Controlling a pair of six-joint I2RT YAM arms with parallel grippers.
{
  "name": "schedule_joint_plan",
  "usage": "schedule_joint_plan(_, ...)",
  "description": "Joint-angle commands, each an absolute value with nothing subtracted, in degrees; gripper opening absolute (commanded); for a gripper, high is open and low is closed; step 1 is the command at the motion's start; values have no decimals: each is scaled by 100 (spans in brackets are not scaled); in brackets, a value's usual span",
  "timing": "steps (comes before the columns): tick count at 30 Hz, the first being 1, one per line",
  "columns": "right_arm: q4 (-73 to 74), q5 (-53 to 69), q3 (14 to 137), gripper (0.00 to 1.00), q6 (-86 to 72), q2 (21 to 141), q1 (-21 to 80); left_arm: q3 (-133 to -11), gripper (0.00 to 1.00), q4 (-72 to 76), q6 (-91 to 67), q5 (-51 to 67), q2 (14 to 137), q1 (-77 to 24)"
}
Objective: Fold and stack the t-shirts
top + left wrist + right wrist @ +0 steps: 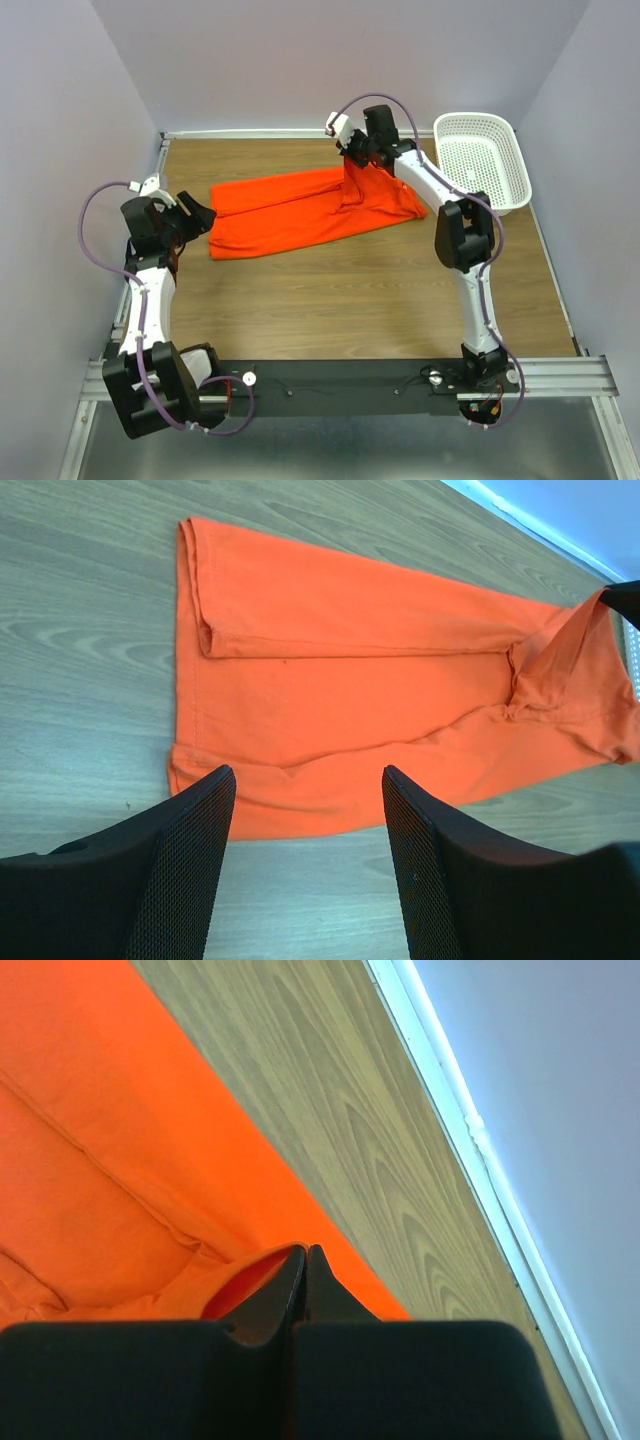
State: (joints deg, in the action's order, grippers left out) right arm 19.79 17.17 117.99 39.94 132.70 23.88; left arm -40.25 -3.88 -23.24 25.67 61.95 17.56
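The orange t-shirt [290,212] lies folded lengthwise into a long strip across the far half of the wooden table. My right gripper [356,160] is at the strip's right part, shut on a pinched edge of the cloth, which rises in a peak from the table. In the right wrist view the fingers [306,1252] are closed with orange fabric [100,1160] curling up against them. My left gripper [200,214] stands open just off the shirt's left end, holding nothing. From the left wrist, its fingertips [308,772] frame the near hem of the t-shirt [330,710].
A white perforated basket [475,117] stands at the back right corner, close to the right arm's elbow. Purple walls close in the table [350,295] at the back and both sides. A white strip [470,1130] marks the back edge.
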Motion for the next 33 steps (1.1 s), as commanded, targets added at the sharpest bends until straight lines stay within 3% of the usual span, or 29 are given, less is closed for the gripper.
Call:
schedule_joint_plan(1, 1969, 1547, 12102, 4, 4008, 13544, 2452, -3937, 68, -308, -2215, 2725, 6240, 1723)
schedule_joint_plan(33, 1978, 1644, 12234, 5, 4122, 13711, 2707, -3920, 68, -299, -2215, 2769, 6249, 1688)
